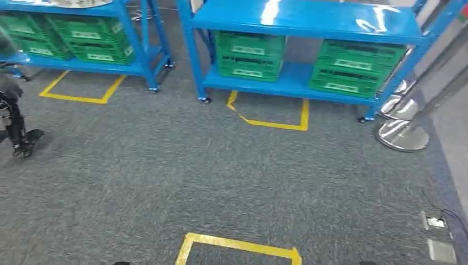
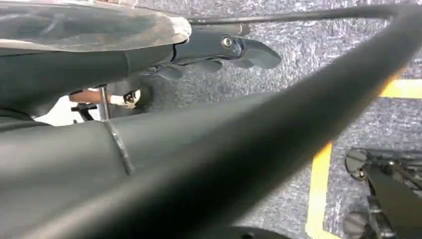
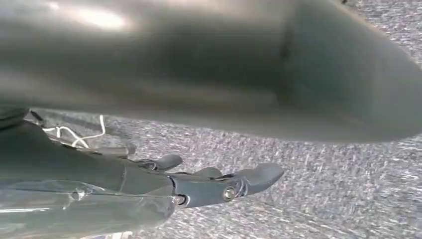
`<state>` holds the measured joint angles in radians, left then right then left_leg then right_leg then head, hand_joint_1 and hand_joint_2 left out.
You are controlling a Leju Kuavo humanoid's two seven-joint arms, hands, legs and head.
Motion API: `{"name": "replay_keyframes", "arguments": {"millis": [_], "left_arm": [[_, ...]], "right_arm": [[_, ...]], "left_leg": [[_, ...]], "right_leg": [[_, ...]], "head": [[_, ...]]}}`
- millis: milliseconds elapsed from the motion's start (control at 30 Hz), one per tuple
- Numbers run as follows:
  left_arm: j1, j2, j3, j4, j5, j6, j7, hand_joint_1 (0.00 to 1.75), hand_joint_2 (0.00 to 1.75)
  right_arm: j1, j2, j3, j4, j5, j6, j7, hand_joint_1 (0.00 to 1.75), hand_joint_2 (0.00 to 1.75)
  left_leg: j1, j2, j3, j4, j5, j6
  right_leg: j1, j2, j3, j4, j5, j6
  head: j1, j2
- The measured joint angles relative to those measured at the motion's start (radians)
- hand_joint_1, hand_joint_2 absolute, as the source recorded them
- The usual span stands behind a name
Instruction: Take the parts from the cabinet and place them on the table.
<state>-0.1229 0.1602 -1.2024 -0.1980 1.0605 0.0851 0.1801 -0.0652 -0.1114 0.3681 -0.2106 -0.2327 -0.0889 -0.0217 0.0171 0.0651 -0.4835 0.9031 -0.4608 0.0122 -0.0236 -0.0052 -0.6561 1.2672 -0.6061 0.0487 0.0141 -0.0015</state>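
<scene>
A blue cabinet rack (image 1: 298, 22) stands ahead of me across the grey carpet, with two stacks of green crates (image 1: 249, 55) (image 1: 356, 69) on its lower shelf. A second blue rack (image 1: 144, 49) with more green crates (image 1: 88, 33) stands to the left. What lies inside the crates cannot be made out. My left hand (image 2: 219, 52) hangs beside my body above the carpet, fingers stretched out and holding nothing. My right hand (image 3: 209, 181) hangs the same way, fingers apart and empty.
Yellow tape marks lie on the carpet: one in front of the right rack (image 1: 270, 121), one by the left rack (image 1: 83, 91), one near my feet (image 1: 237, 245). Chrome post bases (image 1: 403, 135) stand at the right. A dark wheeled object (image 1: 16, 127) sits at the left edge.
</scene>
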Motion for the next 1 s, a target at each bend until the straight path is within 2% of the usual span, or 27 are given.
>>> {"name": "replay_keyframes", "arguments": {"millis": [33,67,133,167,200,233,267,300,333,367,400,467,500,533,567,600,633,667,700,733,767,800,833,867,900,933,1000], "left_arm": [[0.001,0.000,0.000,0.000,0.000,0.000,0.000,0.00,0.00],[0.003,0.000,0.000,0.000,0.000,0.000,0.000,0.00,0.00],[0.005,0.000,0.000,0.000,-0.001,-0.002,0.000,0.00,0.00],[0.007,0.000,0.000,0.000,-0.002,-0.002,0.000,0.00,0.00],[0.004,0.003,0.000,0.000,-0.003,-0.002,0.000,0.00,0.00],[0.004,0.004,0.000,0.000,-0.003,-0.002,0.000,0.00,0.00],[0.001,0.004,0.000,0.000,-0.003,-0.002,0.000,0.00,0.00],[-0.001,0.003,0.000,0.000,-0.003,-0.002,0.000,0.00,0.00],[-0.003,0.002,0.000,0.000,-0.003,-0.002,0.000,0.00,0.00],[-0.003,0.000,0.000,0.000,-0.003,-0.002,0.000,0.00,0.00],[-0.003,-0.001,0.000,0.000,-0.003,-0.002,0.000,0.00,0.00],[-0.001,-0.001,0.000,0.000,-0.003,-0.002,0.000,0.00,0.00],[0.001,0.000,0.000,0.000,-0.003,-0.002,0.000,0.00,0.00],[0.003,0.000,0.000,0.000,-0.003,-0.002,0.000,0.00,0.00],[0.006,0.000,0.000,0.000,-0.003,-0.002,0.001,0.00,0.00],[0.008,0.000,0.000,0.000,-0.003,-0.002,0.001,0.00,0.00],[0.009,0.002,0.000,0.000,-0.003,-0.002,0.001,0.00,0.00],[0.009,0.003,0.000,0.000,-0.003,-0.002,0.001,0.00,0.00],[0.007,0.007,0.000,0.000,-0.003,-0.002,0.001,0.00,0.00],[0.004,0.007,0.000,0.000,-0.003,-0.002,0.001,0.00,0.00],[0.004,0.007,0.000,0.000,-0.003,-0.001,0.001,0.00,0.00],[0.003,0.007,0.000,0.000,-0.003,-0.002,0.001,0.00,0.00],[0.004,0.007,0.000,0.000,-0.003,-0.002,0.001,0.00,0.00],[0.007,0.007,0.000,0.000,-0.003,-0.002,0.001,0.00,0.00],[0.008,0.007,0.000,0.000,-0.003,-0.002,0.001,0.00,0.00],[0.007,0.007,0.000,0.000,-0.004,-0.002,0.001,0.00,0.00],[0.006,0.006,0.000,0.000,-0.006,-0.002,0.001,0.00,0.00]], "right_arm": [[0.001,0.000,0.000,0.001,0.000,0.000,0.000,0.00,0.00],[0.003,0.000,0.000,0.002,0.000,0.000,0.000,0.00,0.00],[0.003,0.000,0.000,0.003,0.000,0.000,0.000,0.00,0.00],[0.003,0.000,0.000,0.004,0.000,0.000,0.000,0.00,0.00],[0.003,0.003,0.000,0.006,-0.001,0.000,0.000,0.00,0.00],[-0.001,0.003,0.000,0.006,-0.001,0.000,0.000,0.00,0.00],[0.000,0.003,0.000,0.006,-0.001,0.000,0.000,0.00,0.00],[0.001,0.003,0.001,0.007,-0.001,0.000,0.000,0.00,0.00],[0.000,0.003,0.001,0.007,-0.001,0.000,0.000,0.00,0.00],[0.004,0.003,0.001,0.007,-0.001,0.000,0.000,0.00,0.00],[0.003,0.003,0.001,0.008,-0.001,0.000,-0.001,0.00,0.00],[-0.004,0.003,0.002,0.008,-0.001,0.000,-0.001,0.00,0.00],[-0.004,0.003,0.002,0.008,-0.001,0.000,-0.001,0.00,0.00],[-0.004,0.003,0.002,0.008,-0.001,0.000,-0.001,0.00,0.00],[-0.003,0.003,0.002,0.008,-0.001,0.000,0.000,0.00,0.00],[-0.003,0.003,0.002,0.008,-0.001,0.000,0.000,0.00,0.00],[-0.004,0.003,0.002,0.008,-0.001,0.000,0.000,0.00,0.00],[-0.004,0.004,0.002,0.008,-0.001,0.000,-0.001,0.00,0.00],[-0.005,0.008,0.003,0.007,-0.001,0.000,-0.001,0.00,0.00],[-0.005,0.008,0.003,0.007,-0.001,0.001,-0.001,0.00,0.00],[-0.004,0.008,0.003,0.007,-0.001,0.002,0.000,0.00,0.00],[-0.002,0.008,0.003,0.007,-0.002,0.002,0.000,0.00,0.00],[-0.002,0.008,0.004,0.007,-0.003,0.002,0.000,0.00,0.00],[-0.002,0.008,0.005,0.007,-0.005,0.001,0.000,0.00,0.00],[-0.004,0.008,0.005,0.007,-0.006,0.001,0.000,0.00,0.00],[-0.005,0.008,0.005,0.008,-0.006,0.001,0.000,0.00,0.00],[-0.006,0.008,0.005,0.007,-0.008,0.000,0.000,0.00,0.00]], "left_leg": [[0.001,-0.002,0.006,0.000,-0.004,-0.003],[0.003,-0.004,0.013,0.001,-0.009,-0.007],[0.010,-0.005,0.034,0.005,-0.024,-0.022],[0.010,-0.004,0.040,0.008,-0.033,-0.031],[0.005,-0.005,0.038,0.021,-0.041,-0.041],[0.002,-0.005,0.033,0.022,-0.040,-0.046],[0.004,-0.003,0.034,0.026,-0.042,-0.050],[0.006,0.000,0.037,0.020,-0.042,-0.052],[0.010,0.002,0.043,0.023,-0.050,-0.061],[0.012,-0.020,0.040,0.046,-0.068,-0.065],[0.012,-0.041,0.002,0.111,-0.096,-0.063],[0.007,-0.051,-0.114,0.293,-0.154,-0.058],[0.005,-0.054,-0.165,0.364,-0.166,-0.055],[0.002,-0.056,-0.196,0.390,-0.153,-0.049],[-0.003,-0.057,-0.200,0.361,-0.109,-0.040],[-0.009,-0.058,-0.181,0.287,-0.048,-0.030],[-0.016,-0.061,-0.148,0.189,0.016,-0.018],[-0.025,-0.066,-0.124,0.106,0.051,-0.005],[-0.030,-0.071,-0.109,0.099,0.029,0.003],[-0.034,-0.070,-0.100,0.074,0.023,0.000],[-0.037,-0.070,-0.097,0.071,0.020,0.002],[-0.036,-0.068,-0.090,0.056,0.018,0.009],[-0.030,-0.069,-0.072,0.045,0.020,0.011],[-0.026,-0.067,-0.052,0.030,0.021,0.012],[-0.025,-0.065,-0.039,0.024,0.017,0.018],[-0.025,-0.064,-0.033,0.024,0.013,0.021],[-0.025,-0.062,-0.019,0.024,-0.002,0.020]], "right_leg": [[-0.004,0.000,-0.008,0.005,0.018,0.004],[-0.008,0.000,0.009,-0.041,0.058,0.008],[-0.017,-0.005,0.090,-0.222,0.163,0.014],[-0.019,-0.012,0.117,-0.270,0.161,0.020],[-0.007,-0.013,0.127,-0.291,0.145,0.013],[-0.008,-0.012,0.135,-0.284,0.135,-0.009],[-0.005,-0.009,0.131,-0.284,0.132,-0.014],[0.000,-0.006,0.128,-0.281,0.127,-0.023],[-0.002,-0.001,0.136,-0.284,0.125,-0.032],[-0.004,0.002,0.145,-0.287,0.122,-0.039],[-0.002,0.002,0.149,-0.288,0.118,-0.045],[0.003,0.008,0.151,-0.288,0.111,-0.055],[0.008,0.013,0.154,-0.288,0.107,-0.060],[0.011,0.018,0.161,-0.288,0.102,-0.063],[0.014,0.024,0.171,-0.288,0.095,-0.064],[0.015,0.030,0.182,-0.288,0.088,-0.064],[0.016,0.034,0.192,-0.289,0.081,-0.064],[0.014,0.037,0.188,-0.291,0.074,-0.062],[0.018,0.038,0.187,-0.293,0.067,-0.056],[0.013,0.044,0.187,-0.295,0.064,-0.051],[0.010,0.043,0.195,-0.309,0.065,-0.044],[0.011,0.041,0.218,-0.296,0.081,-0.036],[0.015,0.040,0.228,-0.305,0.078,-0.031],[0.012,0.032,0.221,-0.294,0.061,-0.029],[0.013,0.023,0.207,-0.250,0.042,-0.025],[0.013,0.019,0.169,-0.179,0.019,-0.019],[0.013,0.018,0.073,-0.029,-0.041,-0.012]], "head": [[0.004,0.000],[0.008,0.000],[0.016,0.000],[0.021,0.000],[0.033,0.000],[0.031,0.000],[0.014,0.000],[0.011,0.000],[0.010,0.000],[0.003,0.000],[-0.005,0.000],[-0.021,0.000],[-0.028,0.000],[-0.032,0.000],[-0.034,0.000],[-0.037,0.000],[-0.039,0.000],[-0.042,0.000],[-0.040,0.000],[-0.042,0.000],[-0.045,0.000],[-0.044,0.000],[-0.045,0.000],[-0.044,0.000],[-0.040,0.000],[-0.033,0.000],[-0.023,0.000]]}}
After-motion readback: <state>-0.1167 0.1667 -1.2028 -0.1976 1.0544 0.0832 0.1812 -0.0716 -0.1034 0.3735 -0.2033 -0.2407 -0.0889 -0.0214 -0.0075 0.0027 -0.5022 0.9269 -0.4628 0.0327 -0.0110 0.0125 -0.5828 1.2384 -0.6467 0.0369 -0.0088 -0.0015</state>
